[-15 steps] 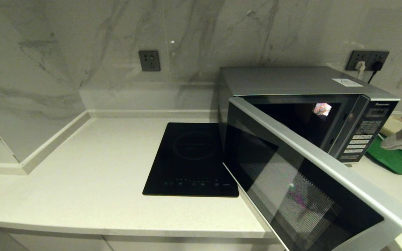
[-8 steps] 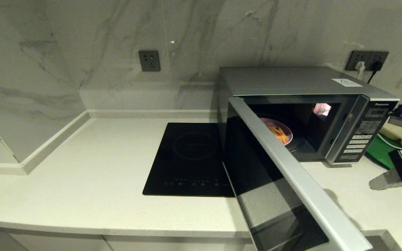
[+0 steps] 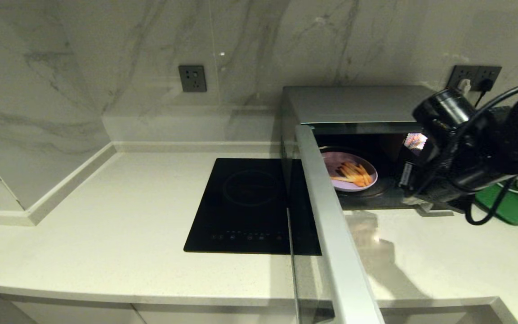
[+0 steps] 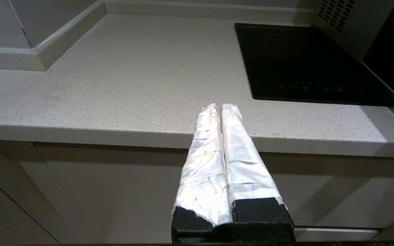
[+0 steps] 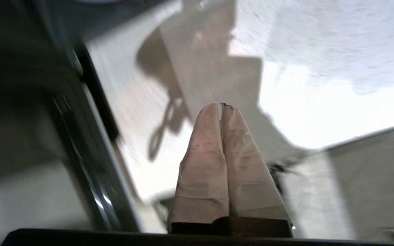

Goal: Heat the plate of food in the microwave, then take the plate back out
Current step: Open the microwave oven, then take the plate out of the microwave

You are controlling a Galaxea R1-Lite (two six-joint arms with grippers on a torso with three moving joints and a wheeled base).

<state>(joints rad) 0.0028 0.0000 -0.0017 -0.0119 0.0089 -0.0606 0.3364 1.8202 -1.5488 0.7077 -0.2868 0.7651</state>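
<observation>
Plate of food inside the microwave: stiff, slick, shallow; grip its near rim. Right gripper fingers clenched, empty.

Showing on the counter: one microwave, one plate of food sitting inside it, one black induction hob, one green tray. Two wall socket plates are showing, and two grippers, left and right.
</observation>
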